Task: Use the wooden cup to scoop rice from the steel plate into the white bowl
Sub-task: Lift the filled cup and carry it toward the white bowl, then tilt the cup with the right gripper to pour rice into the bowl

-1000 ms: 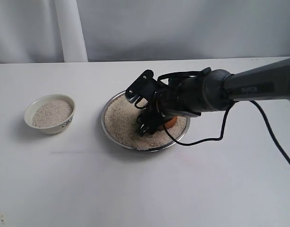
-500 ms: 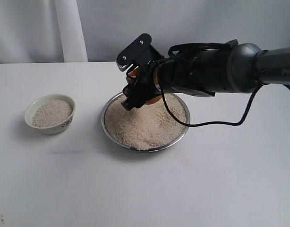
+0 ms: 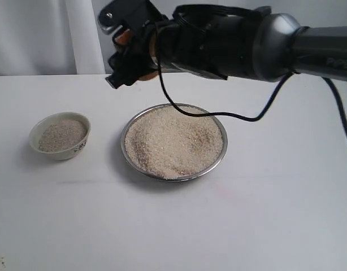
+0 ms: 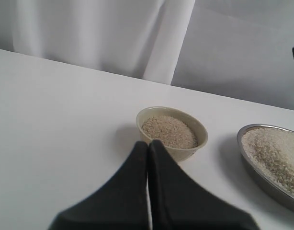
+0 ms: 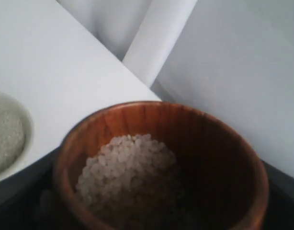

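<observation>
One round wooden cup (image 5: pixel 219 163) of grainy rice (image 5: pixel 130 175) fills right jaws; left jaws clenched.

i'm working what looks like a robotics lab test station: a plain white bench (image 3: pixel 264 226) backed by a pale cloth backdrop (image 3: pixel 38 34) that hangs in loose folds. a dark robot arm (image 3: pixel 247 39) trailing a slack black cable (image 3: pixel 264 110) reaches in over the bench. the props, a steel plate (image 3: pixel 126 152) heaped with rice (image 3: pixel 173 141) and a small white bowl (image 3: pixel 60 153), sit apart on the bare surface like a staged arrangement.
</observation>
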